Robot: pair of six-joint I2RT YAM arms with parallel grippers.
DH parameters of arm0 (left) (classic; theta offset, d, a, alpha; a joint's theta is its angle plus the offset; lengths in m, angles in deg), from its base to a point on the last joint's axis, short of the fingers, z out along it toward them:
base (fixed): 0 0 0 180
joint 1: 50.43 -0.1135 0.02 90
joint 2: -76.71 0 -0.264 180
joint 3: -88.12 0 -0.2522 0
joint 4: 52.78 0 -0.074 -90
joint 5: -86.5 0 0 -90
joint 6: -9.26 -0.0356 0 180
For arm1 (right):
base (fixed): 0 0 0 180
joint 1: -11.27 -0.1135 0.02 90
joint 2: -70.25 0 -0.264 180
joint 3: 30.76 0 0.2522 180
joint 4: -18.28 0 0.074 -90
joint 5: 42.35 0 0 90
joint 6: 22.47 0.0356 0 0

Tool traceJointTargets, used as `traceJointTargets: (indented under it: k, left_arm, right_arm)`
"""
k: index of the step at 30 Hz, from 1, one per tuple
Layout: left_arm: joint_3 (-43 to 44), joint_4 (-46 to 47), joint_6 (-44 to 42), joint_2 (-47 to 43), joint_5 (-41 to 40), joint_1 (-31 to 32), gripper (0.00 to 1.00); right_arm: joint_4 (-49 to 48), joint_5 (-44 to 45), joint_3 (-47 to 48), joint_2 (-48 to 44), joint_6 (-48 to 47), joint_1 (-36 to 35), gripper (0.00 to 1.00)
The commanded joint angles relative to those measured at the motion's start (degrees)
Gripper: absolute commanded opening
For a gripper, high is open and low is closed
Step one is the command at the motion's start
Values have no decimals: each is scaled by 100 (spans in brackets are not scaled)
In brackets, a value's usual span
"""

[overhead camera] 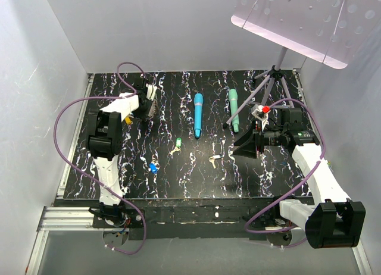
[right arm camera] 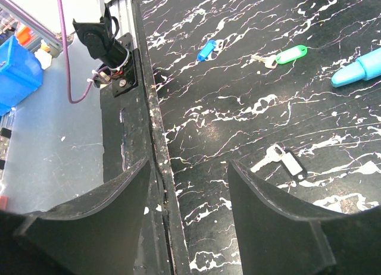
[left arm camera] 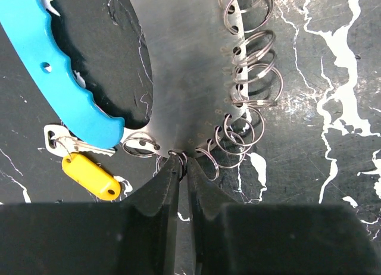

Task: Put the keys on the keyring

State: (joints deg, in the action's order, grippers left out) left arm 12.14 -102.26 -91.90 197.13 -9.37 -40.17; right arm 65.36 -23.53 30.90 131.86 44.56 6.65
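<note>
left gripper is down at the far left of the black white-veined table, fingertips squeezed almost together, and they look to be nipping one small wire loop of the keyring, though the contact is too fine to be sure. that keyring, a bright blue curved band joined to a chain of silver wire rings, lies flat right under the fingers, with a small yellow-tagged key just beside the band's end. right gripper hangs spread wide, gripping nothing, over the right part of the table. the green-tagged key, blue-tagged key and pale cream-tagged key lie loose mid-table, well apart from the keyring.
</note>
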Motion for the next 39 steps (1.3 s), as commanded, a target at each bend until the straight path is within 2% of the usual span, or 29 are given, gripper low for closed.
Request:
traceJointTargets:
  k: [1,6,11,15,20,25,33,39]
  left_arm:
    - [-166,110,96,-545,-2,20,4]
    - [-219,-48,500,-836,261,29,2]
    - [-192,-268,1237,-766,813,20,2]
    - [-412,-128,1643,-731,912,11,5]
    - [-667,91,1977,-862,1228,-112,16]
    - [-948,443,2346,-1231,1737,-419,14]
    - [-1212,567,2408,-1425,2160,-639,8]
    - [-1151,321,1908,-1197,2398,-631,22]
  right_arm:
    - [60,-177,132,-34,-130,-39,63]
    - [69,-177,132,-43,-138,-47,63]
    - [87,-169,132,-69,-147,-39,63]
    - [87,-151,141,-96,-165,-39,63]
    - [113,-151,150,-113,-174,-39,63]
    - [122,-151,149,-114,-191,-47,63]
    - [122,-160,141,-105,-191,-56,63]
    - [113,-160,132,-87,-191,-56,63]
